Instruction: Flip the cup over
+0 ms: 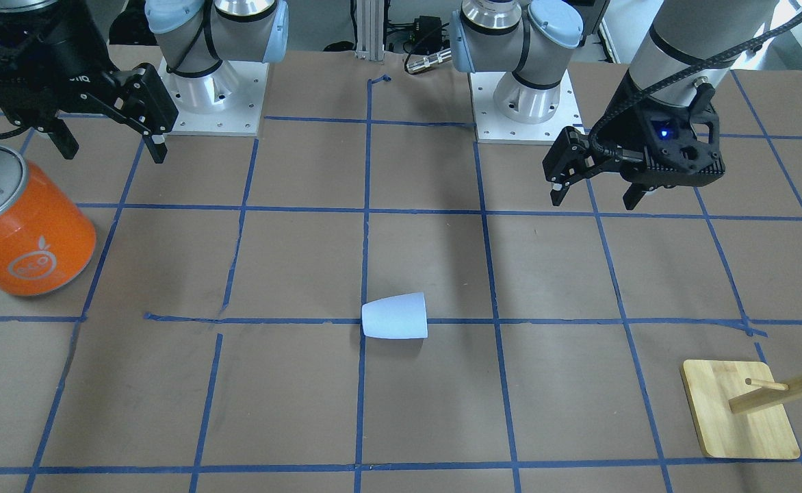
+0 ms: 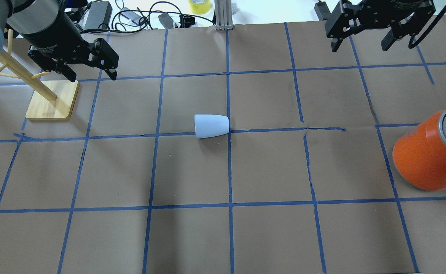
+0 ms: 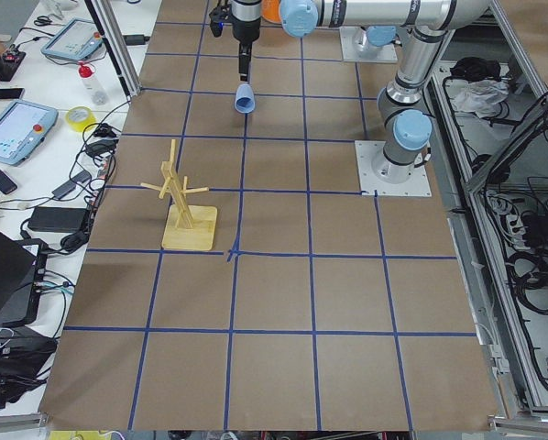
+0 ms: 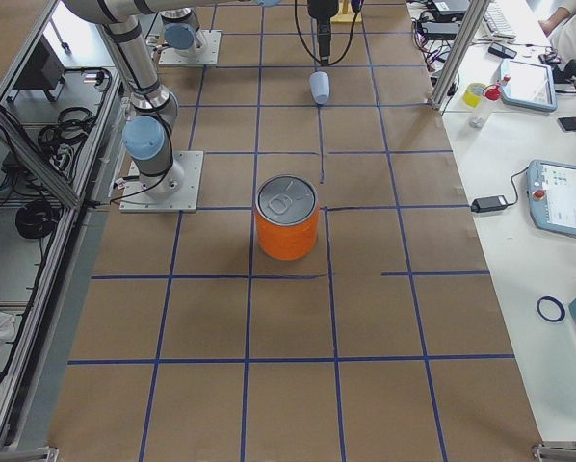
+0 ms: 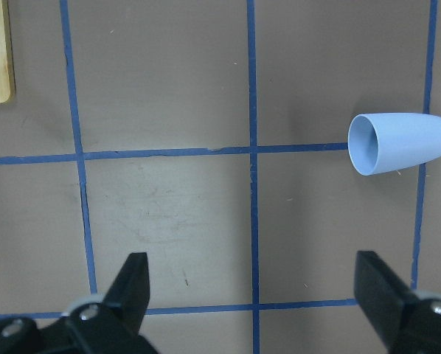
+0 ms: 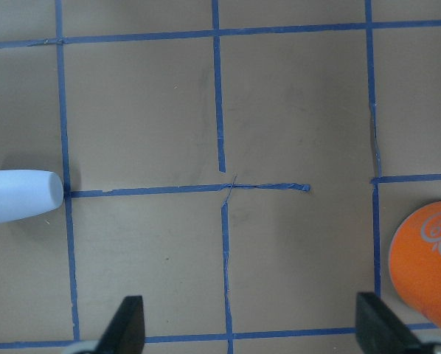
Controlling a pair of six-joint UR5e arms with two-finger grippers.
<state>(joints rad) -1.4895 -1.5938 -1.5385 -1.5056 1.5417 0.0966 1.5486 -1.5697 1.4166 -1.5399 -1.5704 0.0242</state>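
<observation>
The cup (image 1: 394, 316), a small pale blue-white tumbler, lies on its side near the middle of the table. It also shows in the overhead view (image 2: 211, 126), with its mouth toward the robot's left. In the left wrist view the cup (image 5: 400, 142) shows its open mouth. In the right wrist view only its base end (image 6: 18, 195) shows. My left gripper (image 2: 92, 78) is open and empty, above the table and well apart from the cup. My right gripper (image 2: 360, 48) is open and empty, farther off on the other side.
A big orange can (image 2: 428, 156) with a silver top stands at the robot's right side. A wooden peg stand (image 2: 51, 101) on a square base stands at the robot's left, close to the left gripper. Blue tape lines grid the brown table.
</observation>
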